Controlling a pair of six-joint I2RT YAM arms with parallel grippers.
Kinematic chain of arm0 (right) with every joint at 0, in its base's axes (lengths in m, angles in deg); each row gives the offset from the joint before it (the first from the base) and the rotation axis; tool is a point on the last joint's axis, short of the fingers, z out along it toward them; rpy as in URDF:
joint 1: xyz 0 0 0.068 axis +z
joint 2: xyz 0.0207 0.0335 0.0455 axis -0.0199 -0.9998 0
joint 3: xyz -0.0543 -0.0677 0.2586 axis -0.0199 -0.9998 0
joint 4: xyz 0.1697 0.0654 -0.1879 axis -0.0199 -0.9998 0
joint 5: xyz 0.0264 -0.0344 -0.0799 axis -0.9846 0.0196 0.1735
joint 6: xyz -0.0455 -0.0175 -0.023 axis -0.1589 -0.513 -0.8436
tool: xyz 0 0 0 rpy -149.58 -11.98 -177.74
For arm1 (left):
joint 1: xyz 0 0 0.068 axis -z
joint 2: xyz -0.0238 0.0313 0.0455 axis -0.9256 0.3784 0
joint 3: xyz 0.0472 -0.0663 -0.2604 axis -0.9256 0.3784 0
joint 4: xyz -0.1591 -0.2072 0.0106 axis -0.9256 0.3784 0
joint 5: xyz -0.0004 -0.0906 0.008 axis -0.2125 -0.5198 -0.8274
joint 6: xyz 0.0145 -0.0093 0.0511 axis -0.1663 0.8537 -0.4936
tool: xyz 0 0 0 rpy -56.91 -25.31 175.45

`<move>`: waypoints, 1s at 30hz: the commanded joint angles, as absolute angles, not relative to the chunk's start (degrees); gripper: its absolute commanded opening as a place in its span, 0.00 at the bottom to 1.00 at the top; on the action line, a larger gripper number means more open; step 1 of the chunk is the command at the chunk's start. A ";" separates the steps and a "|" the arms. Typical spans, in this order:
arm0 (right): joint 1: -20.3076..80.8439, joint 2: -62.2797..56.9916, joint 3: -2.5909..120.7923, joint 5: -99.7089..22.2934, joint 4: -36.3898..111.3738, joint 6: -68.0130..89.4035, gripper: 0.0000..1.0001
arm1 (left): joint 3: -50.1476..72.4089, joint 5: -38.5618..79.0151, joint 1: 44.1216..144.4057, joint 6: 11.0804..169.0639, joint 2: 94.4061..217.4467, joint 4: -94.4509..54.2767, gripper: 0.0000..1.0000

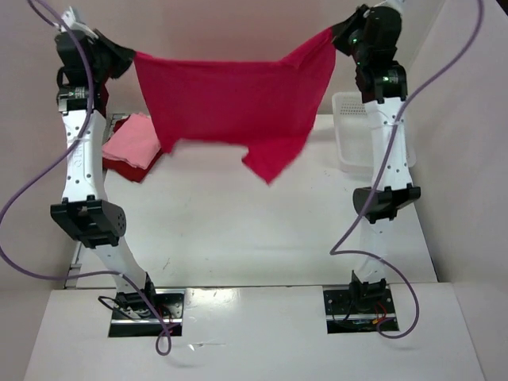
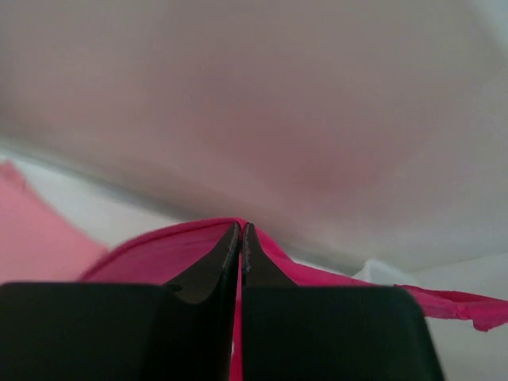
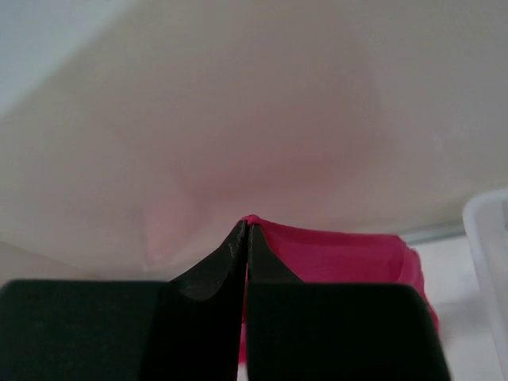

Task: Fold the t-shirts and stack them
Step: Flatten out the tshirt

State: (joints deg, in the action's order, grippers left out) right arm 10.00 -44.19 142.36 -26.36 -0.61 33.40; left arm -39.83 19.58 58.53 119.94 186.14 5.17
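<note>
The left gripper (image 2: pixel 240 232) is pinched tight on an edge of the bright crimson-magenta cloth t-shirt (image 1: pixel 230 99), with only a thin line of fabric between its jaws. The right gripper (image 3: pixel 247 228) is clamped the same way on the opposite edge. Between them the shirt hangs spread like a banner, high above the white table (image 1: pixel 238 238). Its top edge is nearly taut and its lower edge is free, with one corner drooping lower towards the right (sleeve or hem, I cannot tell). At the table's far left a folded light pink cloth t-shirt (image 1: pixel 136 136) lies on top of a dark red cloth t-shirt (image 1: pixel 127 168), which also appears folded. A white plastic mesh basket (image 1: pixel 349 135) stands at the far right. By my reading, two shirts are folded and stacked. The third is lifted open but not yet folded, so laying it down, folding it and adding it to the pile remain.
</note>
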 commanded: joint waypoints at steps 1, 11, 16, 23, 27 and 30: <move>9.67 -35.13 146.86 -27.63 10.39 34.73 0.00 | -46.86 18.83 56.96 121.12 184.06 1.00 0.02; 9.67 -24.24 121.51 -29.40 3.18 33.32 0.00 | -23.61 18.12 55.90 121.12 173.01 -6.19 0.02; 9.67 -7.73 83.53 -28.61 8.39 33.32 0.00 | -4.01 18.12 55.90 120.51 166.22 -9.36 0.02; 9.67 7.67 46.89 -31.33 4.87 36.14 0.00 | 21.31 18.29 55.90 119.98 157.71 -8.40 0.02; 9.67 12.95 39.64 -34.83 -1.97 39.46 0.00 | 32.40 18.29 55.90 119.98 153.47 -5.51 0.02; 9.67 17.43 36.56 -37.74 -6.90 42.11 0.00 | 36.89 17.59 55.90 119.98 151.37 -1.56 0.02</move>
State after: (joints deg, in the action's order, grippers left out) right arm 9.87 12.20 37.86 -34.38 -2.53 38.80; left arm 34.61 18.14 56.17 120.69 154.54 -3.00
